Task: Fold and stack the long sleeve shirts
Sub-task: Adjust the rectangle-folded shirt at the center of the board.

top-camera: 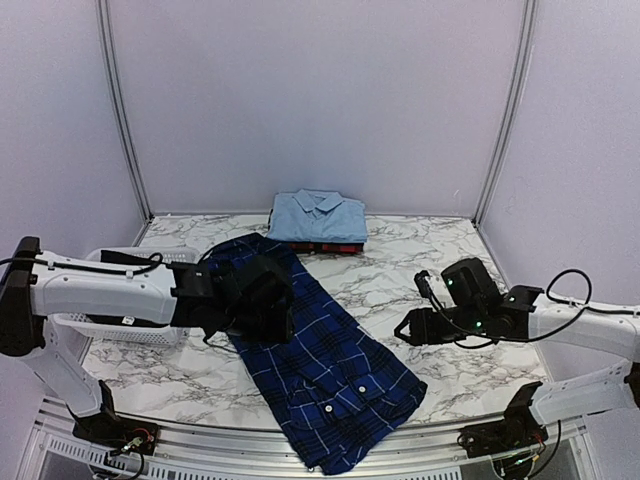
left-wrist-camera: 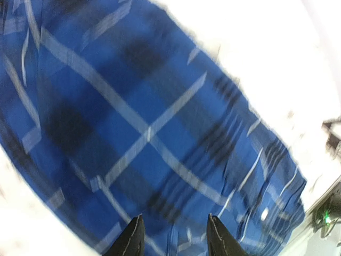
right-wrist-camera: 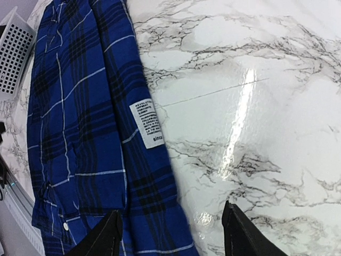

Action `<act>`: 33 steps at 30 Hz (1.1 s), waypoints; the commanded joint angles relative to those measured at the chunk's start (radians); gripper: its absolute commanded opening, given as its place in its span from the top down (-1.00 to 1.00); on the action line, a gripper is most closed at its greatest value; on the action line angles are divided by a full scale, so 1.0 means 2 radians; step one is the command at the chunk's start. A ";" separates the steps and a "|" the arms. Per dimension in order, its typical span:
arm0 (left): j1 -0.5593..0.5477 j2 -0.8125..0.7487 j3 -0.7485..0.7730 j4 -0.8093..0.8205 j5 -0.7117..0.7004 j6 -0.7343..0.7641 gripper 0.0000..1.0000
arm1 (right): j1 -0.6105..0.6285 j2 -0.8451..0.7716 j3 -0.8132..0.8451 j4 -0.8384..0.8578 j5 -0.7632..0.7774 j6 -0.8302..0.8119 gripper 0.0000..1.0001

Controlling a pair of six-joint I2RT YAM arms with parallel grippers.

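The navy blue plaid shirt (top-camera: 330, 370) lies lengthwise on the marble table, running from the back left to the front edge. My left gripper (top-camera: 272, 310) hovers over its upper half. In the left wrist view the fingers stand apart above the blurred plaid cloth (left-wrist-camera: 149, 122), and the left gripper (left-wrist-camera: 175, 224) pinches nothing. My right gripper (top-camera: 405, 328) is beside the shirt's right edge. It is open (right-wrist-camera: 171, 213), straddling the hem of the navy shirt (right-wrist-camera: 80, 117) and bare marble. The light blue shirt (top-camera: 318, 215) lies folded on the red-and-black plaid shirt (top-camera: 325, 247) at the back.
A white slotted basket (top-camera: 125, 330) stands at the left under my left arm, and its corner (right-wrist-camera: 13, 58) also shows in the right wrist view. A white care label (right-wrist-camera: 147, 124) sits on the navy shirt's edge. Bare marble (top-camera: 430, 270) spreads to the right.
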 commanded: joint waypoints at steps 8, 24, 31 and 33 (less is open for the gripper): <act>-0.139 0.001 -0.093 0.028 -0.047 -0.242 0.12 | -0.048 0.026 -0.021 0.069 -0.123 -0.103 -0.20; -0.200 -0.009 -0.171 0.097 -0.038 -0.340 0.05 | -0.049 0.038 -0.075 0.099 -0.129 -0.070 -0.19; -0.200 -0.014 -0.238 0.245 -0.031 -0.363 0.02 | -0.049 0.058 -0.075 0.119 -0.144 -0.075 -0.20; -0.200 -0.006 -0.233 0.237 -0.030 -0.364 0.02 | -0.049 0.065 -0.077 0.124 -0.148 -0.077 -0.20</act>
